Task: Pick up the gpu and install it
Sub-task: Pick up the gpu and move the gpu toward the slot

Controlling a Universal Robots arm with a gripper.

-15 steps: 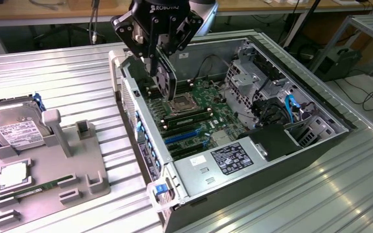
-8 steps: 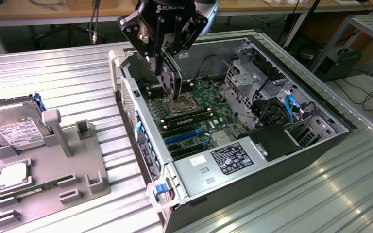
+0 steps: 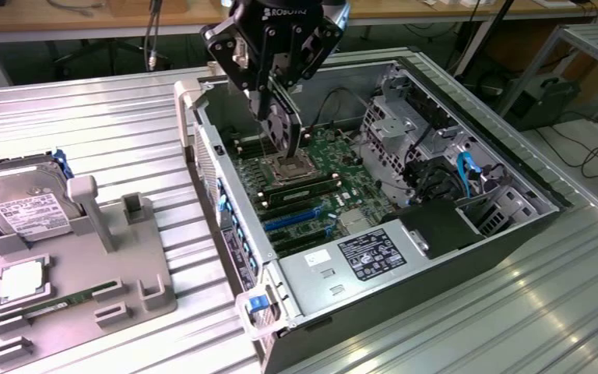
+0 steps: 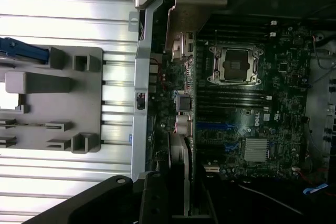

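Note:
My gripper (image 3: 277, 92) hangs over the open computer case (image 3: 200, 156), shut on the gpu (image 3: 287, 131). The card hangs edge-down above the motherboard (image 3: 325, 183), near the CPU socket (image 3: 290, 167), clear of the board. Its round black fan faces the case's rear wall. In the wrist view the gpu (image 4: 187, 129) appears edge-on as a thin strip, its silver bracket (image 4: 191, 9) at the far end by the case's rear wall. The gripper (image 4: 181, 195) has dark fingers (image 4: 153, 198) on either side of the card. The blue expansion slots (image 3: 297, 220) lie further along the board.
A grey fixture tray (image 3: 81, 265) on the ribbed metal table sits at the exterior view's left, with a hard drive (image 3: 24, 199), a memory stick (image 3: 65, 302) and a chip (image 3: 24, 282). Inside the case are the power supply (image 3: 367, 261), drive cage (image 3: 403, 125) and blue cables (image 3: 467, 175).

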